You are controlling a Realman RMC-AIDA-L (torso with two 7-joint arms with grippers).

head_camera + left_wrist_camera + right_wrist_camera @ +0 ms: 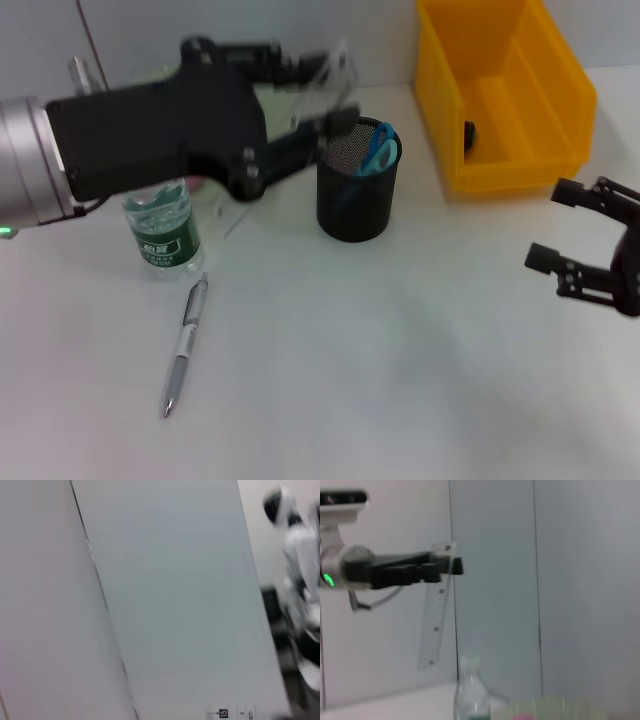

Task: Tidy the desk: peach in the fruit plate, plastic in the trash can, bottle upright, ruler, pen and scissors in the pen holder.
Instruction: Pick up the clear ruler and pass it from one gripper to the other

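The left end effector (325, 95) is clamped on the clear plastic ruler (335, 75) and holds it in the air toward the worktop's far edge, just beside the round black mesh pen holder (357, 185) and above its rim on the robot's left. In the right wrist view the ruler (436, 620) hangs nearly plumb from the end effector (451, 565), its long axis running downward with a slight tilt, its free end lowest. So the holder's mouth lies a little to the robot's right of the ruler's lower end and below it; my judgement is that the coming move turns on carrying that end across over the opening, which already holds blue-handled scissors (380, 148), then lowering it along its own axis.

The right end effector (585, 245) hovers with its fingers spread near the worktop's right edge, well apart from the holder and in front of the yellow plastic bin (500, 100), so the left arm is plainly the nearer one.
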